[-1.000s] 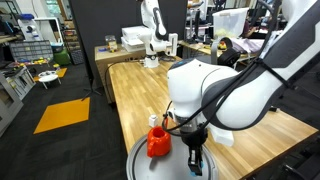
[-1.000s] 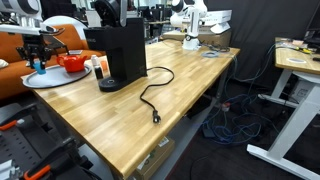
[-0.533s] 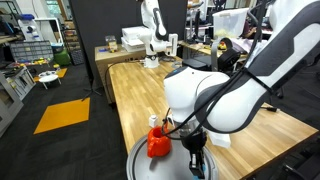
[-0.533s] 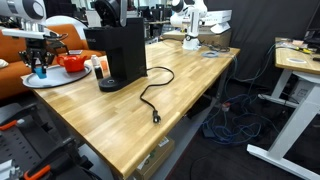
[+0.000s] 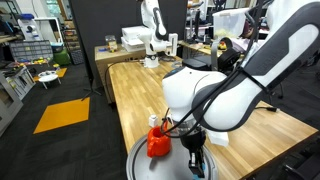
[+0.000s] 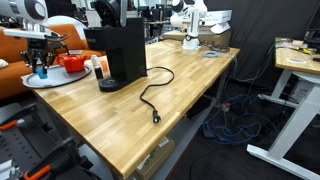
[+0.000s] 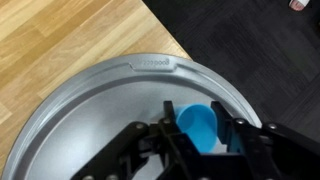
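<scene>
The blue cup [image 7: 196, 121] is showing as a small, round, bright blue piece with a smooth plastic sheen, its circular rim facing the wrist camera. It is sitting over the grey metal tray [image 7: 90, 110], toward the side where dark floor is showing beyond the tray's rim. Whether it is resting on the tray or hanging just above it cannot be told.

The gripper [image 7: 200, 135] is pinching the cup, with a black finger [image 7: 168, 135] pressing in on each side.

In an exterior view the white arm [image 5: 235, 90] is bending low over the end of the wooden table [image 5: 140, 90], its wrist pointing straight down at the tray [image 5: 135, 160] and the gripper [image 5: 195, 162] hanging close over it.

The wrist view is giving the grip and the cup's rim plainly, while in both exterior views the cup is reduced to a sliver of blue [image 5: 197, 167] between the fingers. The exterior views are showing a red container [image 5: 157, 144] just beside the gripper on the tray, which is falling outside the wrist view. In an exterior view the gripper [image 6: 40, 68] and red container [image 6: 72, 62] are appearing beside a tall black box [image 6: 125, 50], with a black cable [image 6: 150, 97] lying looped on the table [image 6: 185, 115] well apart from the tray [image 6: 30, 84]
</scene>
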`<act>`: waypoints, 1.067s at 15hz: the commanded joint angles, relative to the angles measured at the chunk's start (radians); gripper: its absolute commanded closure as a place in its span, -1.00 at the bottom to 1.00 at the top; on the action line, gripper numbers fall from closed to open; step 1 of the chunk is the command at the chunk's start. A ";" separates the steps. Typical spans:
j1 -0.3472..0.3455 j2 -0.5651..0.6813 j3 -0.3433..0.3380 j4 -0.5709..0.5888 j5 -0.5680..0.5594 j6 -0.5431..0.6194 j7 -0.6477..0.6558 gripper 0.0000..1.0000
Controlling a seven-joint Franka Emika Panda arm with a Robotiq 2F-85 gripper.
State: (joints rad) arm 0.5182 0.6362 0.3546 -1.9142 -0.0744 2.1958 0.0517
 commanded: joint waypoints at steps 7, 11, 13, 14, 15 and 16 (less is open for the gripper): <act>0.005 0.010 -0.007 0.021 -0.002 -0.035 -0.014 -1.00; 0.005 0.002 -0.006 0.004 0.003 -0.006 -0.003 -1.00; 0.000 -0.019 0.000 -0.016 0.005 0.005 -0.010 -1.00; -0.003 -0.036 0.005 -0.031 0.007 0.015 -0.013 -1.00; -0.006 -0.066 0.011 -0.054 0.007 0.028 -0.017 -1.00; -0.007 -0.091 0.015 -0.070 0.006 0.036 -0.015 -1.00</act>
State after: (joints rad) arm 0.5182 0.6252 0.3595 -1.9179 -0.0737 2.1978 0.0515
